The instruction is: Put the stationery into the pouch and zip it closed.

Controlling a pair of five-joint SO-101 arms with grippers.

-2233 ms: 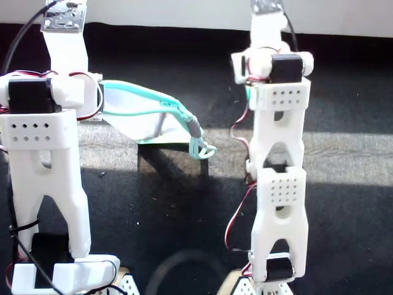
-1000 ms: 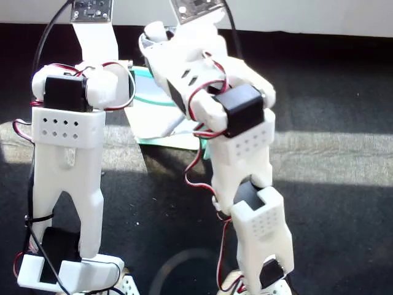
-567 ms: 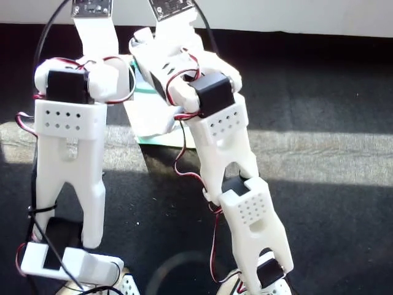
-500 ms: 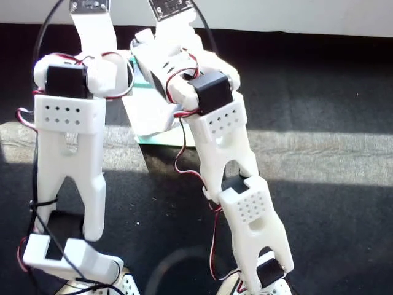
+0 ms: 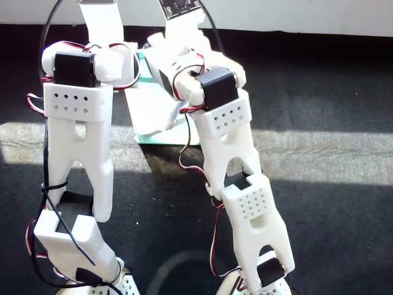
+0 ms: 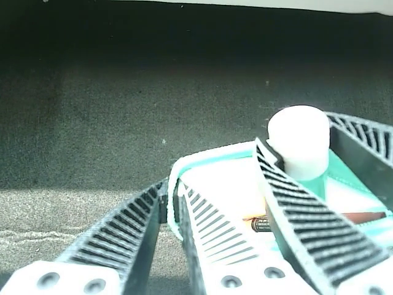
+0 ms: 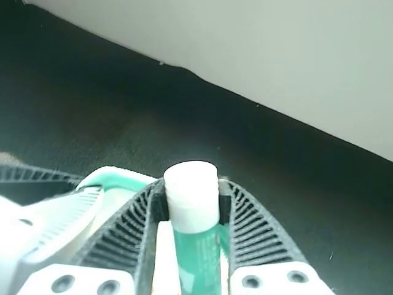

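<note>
Smooth plastic glue stick, perhaps cloth pouch

White pouch with teal trim, teal glue stick white-capped, black mat.

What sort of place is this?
Probably a hobby or lab workbench: two white plastic arms with exposed red wires stand on a dark mat-covered table, over a teal pouch, beside a plain pale wall.
</note>
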